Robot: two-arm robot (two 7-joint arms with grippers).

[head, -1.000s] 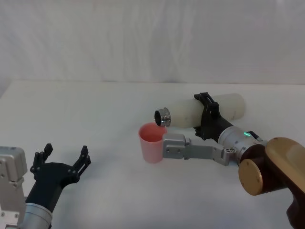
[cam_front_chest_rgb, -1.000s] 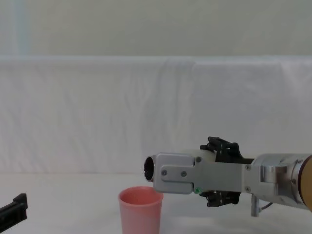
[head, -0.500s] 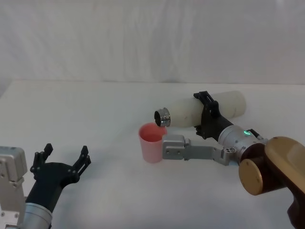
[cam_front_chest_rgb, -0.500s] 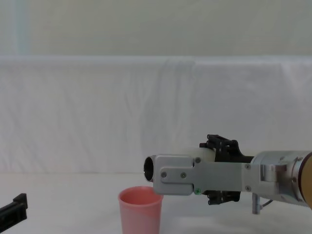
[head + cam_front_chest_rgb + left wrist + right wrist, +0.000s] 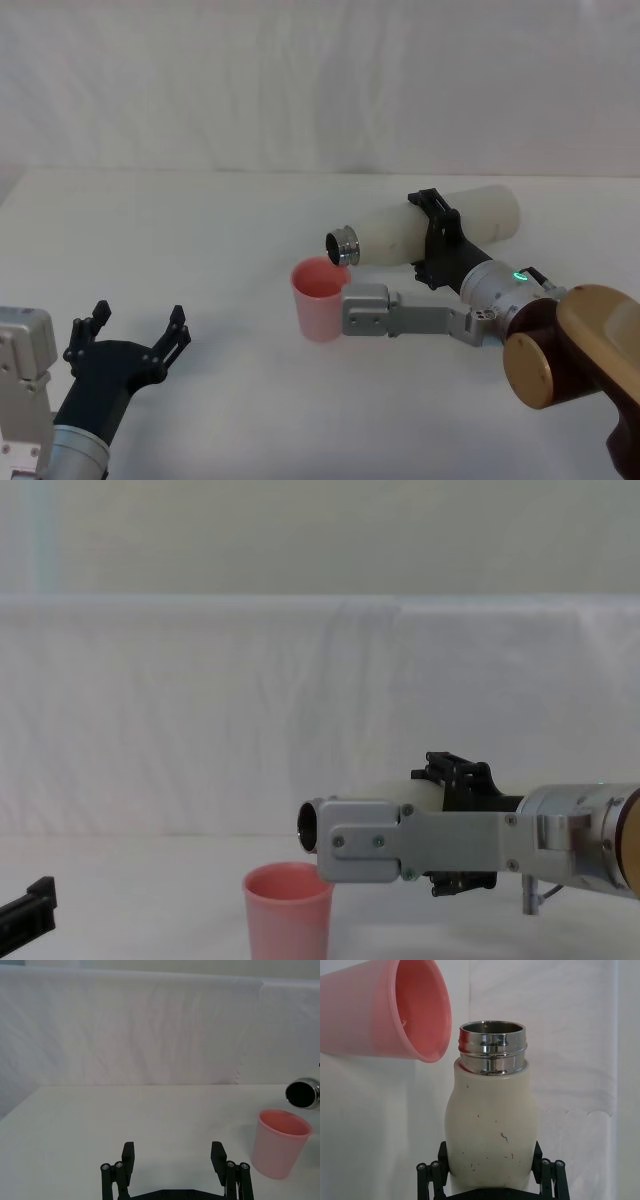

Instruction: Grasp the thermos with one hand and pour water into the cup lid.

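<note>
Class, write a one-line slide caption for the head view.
Right pincer holds the thermos tipped sideways, steel neck over the pink cup lid; left pincer waits open near the robot.

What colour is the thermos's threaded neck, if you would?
Shiny steel silver neck, clearest in the right wrist view.

This looks like a robot test bench in a lab rather than a home or kitchen — everything is staged and bare. A plain white table [image 5: 200,260] is nearly bare, and a creased white fabric backdrop [image 5: 300,80] hangs close behind it, closing off the room. On the table stands a small pink plastic cup lid [image 5: 318,299], with a cream-white cylindrical thermos with a steel neck [image 5: 420,232] held over it. The silver-grey and wood-coloured robot arm [image 5: 520,335] with a green status light — plainly research hardware — confirms the setting.
</note>
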